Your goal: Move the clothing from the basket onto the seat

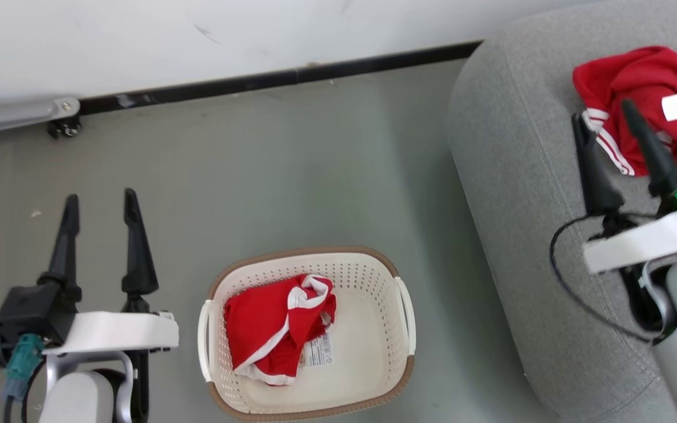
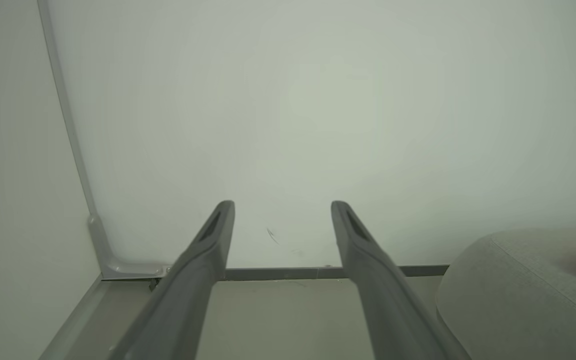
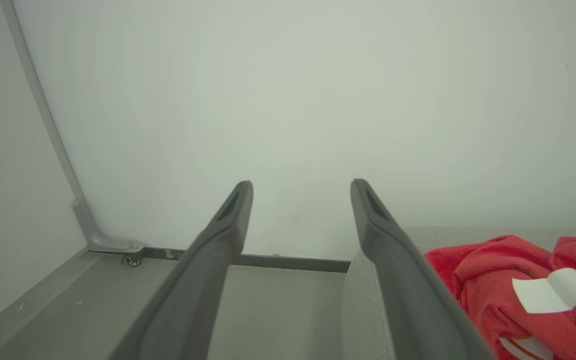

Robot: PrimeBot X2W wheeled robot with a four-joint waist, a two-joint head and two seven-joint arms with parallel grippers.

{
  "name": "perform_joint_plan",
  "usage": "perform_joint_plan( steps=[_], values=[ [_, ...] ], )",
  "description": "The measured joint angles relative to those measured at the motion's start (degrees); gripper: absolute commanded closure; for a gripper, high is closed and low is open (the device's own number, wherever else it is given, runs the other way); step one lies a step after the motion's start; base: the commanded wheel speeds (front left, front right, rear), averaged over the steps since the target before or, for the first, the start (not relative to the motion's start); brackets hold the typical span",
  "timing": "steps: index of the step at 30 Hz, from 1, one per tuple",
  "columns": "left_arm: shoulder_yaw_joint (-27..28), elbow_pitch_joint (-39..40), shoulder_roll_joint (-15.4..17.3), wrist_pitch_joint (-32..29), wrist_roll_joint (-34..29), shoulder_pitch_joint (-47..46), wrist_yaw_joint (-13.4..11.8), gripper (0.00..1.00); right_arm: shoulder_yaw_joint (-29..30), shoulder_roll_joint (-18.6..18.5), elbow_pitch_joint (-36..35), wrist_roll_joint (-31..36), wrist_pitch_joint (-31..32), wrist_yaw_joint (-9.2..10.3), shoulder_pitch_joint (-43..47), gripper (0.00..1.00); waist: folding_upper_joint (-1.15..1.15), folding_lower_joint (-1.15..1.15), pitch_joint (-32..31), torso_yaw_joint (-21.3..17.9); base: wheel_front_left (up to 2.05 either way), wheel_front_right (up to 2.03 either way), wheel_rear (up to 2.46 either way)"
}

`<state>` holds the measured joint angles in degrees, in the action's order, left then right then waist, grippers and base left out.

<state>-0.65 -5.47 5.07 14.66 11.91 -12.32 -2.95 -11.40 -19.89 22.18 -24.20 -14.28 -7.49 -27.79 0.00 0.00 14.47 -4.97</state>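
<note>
My left jaws gape empty left of the basket (image 1: 368, 282); my right jaws gape empty well right of it, by the red top (image 1: 638, 76) on the seat (image 1: 520, 176). The red shorts (image 1: 256, 329) inside the basket look light and floppy; I'd pinch the raised fold.

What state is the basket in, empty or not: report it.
Not empty: the basket holds one crumpled red garment with white trim in its left half, partly over a sticker.

Red shorts (image 1: 274, 329), seemingly, crumpled in basket (image 1: 368, 352); top (image 1: 638, 82) heaped on seat (image 1: 520, 147).
</note>
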Motion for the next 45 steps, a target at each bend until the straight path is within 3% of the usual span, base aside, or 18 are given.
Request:
perform_joint_plan(
  steps=[14, 28, 45],
  values=[
    [-4.1, -3.6, -1.2, 0.0, -1.9, 3.3, 1.0, 0.0, 2.0, 5.0, -1.5, 4.6, 0.0, 0.0, 9.2, 0.0, 0.0, 0.0, -6.1, 2.5, 0.0, 0.0, 0.0],
    [-5.9, -5.9, -1.7, 0.0, -2.1, 8.0, 2.0, 0.0, 6.1, 12.3, -3.0, 8.7, 0.0, 0.0, 19.7, 0.0, 0.0, 0.0, -11.8, 3.7, 0.0, 0.0, 0.0],
    [-6.0, -6.5, -1.9, 0.0, -2.1, 11.2, 2.0, 0.0, 8.9, 14.8, -4.3, 13.7, 0.0, 0.0, 26.3, 0.0, 0.0, 0.0, -15.6, 3.2, 0.0, 0.0, 0.0]
  ],
)
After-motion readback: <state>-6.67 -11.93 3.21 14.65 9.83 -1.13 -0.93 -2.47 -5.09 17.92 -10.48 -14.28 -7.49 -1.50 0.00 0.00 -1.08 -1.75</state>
